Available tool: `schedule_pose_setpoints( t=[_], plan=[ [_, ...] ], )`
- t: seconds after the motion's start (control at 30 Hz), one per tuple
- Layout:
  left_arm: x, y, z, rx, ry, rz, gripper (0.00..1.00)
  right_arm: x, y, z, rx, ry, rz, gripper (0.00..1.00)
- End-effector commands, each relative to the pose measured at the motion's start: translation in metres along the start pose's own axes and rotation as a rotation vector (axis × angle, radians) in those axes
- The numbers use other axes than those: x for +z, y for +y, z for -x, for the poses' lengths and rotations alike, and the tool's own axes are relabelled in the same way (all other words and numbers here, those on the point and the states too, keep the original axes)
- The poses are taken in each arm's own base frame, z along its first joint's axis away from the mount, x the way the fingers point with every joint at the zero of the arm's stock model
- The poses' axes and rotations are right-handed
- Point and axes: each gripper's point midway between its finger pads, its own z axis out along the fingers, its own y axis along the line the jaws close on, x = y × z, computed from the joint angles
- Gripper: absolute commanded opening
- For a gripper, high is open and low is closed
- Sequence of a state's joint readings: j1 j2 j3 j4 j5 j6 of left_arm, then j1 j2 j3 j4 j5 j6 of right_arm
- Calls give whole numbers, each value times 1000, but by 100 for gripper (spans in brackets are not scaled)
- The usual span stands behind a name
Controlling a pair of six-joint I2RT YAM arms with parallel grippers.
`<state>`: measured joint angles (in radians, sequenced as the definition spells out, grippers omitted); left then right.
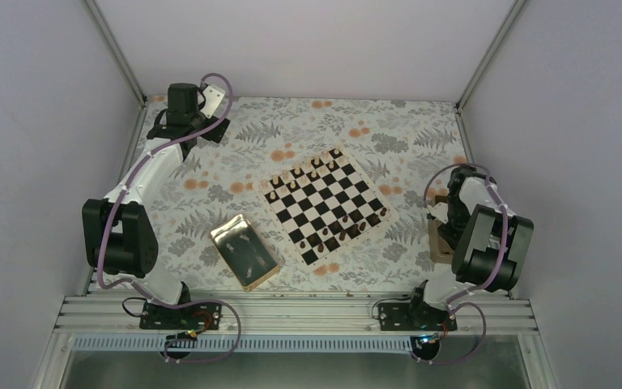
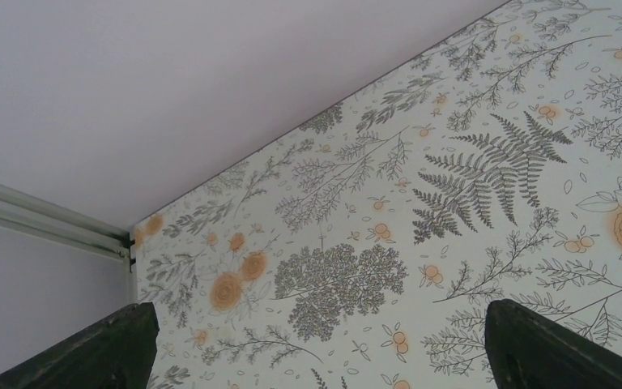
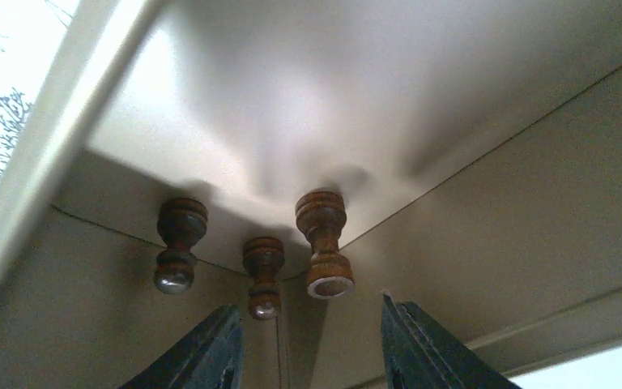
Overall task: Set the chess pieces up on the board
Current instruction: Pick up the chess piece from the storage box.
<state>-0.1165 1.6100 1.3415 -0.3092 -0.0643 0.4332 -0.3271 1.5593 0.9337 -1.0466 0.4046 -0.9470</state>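
Your right claw (image 3: 308, 324) hangs inside the tan box (image 3: 453, 121), jaws apart and empty, near three dark chess pieces (image 3: 321, 243) seemingly lying in its corner. Your left claw (image 2: 317, 324) gapes wide over the table (image 2: 453, 162). The board (image 1: 324, 207) sits mid-table.

The checkered board (image 1: 326, 204) lay flat on the table (image 1: 389, 130), turned at an angle. Light tan pieces (image 1: 296, 180) stood along its far-left side, dark brown pieces (image 1: 347, 229) along its near-right side. Three more dark figures (image 3: 324, 243) sat in a tan box's (image 3: 453, 121) corner.
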Motion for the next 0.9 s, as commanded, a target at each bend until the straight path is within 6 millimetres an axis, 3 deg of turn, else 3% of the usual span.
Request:
schedule_pose_setpoints(
  t=[0.0, 0.4, 0.87],
  plan=[
    [0, 0, 5, -3, -15, 7, 100, 2, -4, -6, -75, 71, -20, 46],
    [-2, -1, 4, 2, -15, 6, 100, 1, 8, 7, -182, 100, -12, 44],
    [-1, -1, 5, 3, -16, 5, 100, 5, 17, 4, -204, 131, -8, 43]
  ],
)
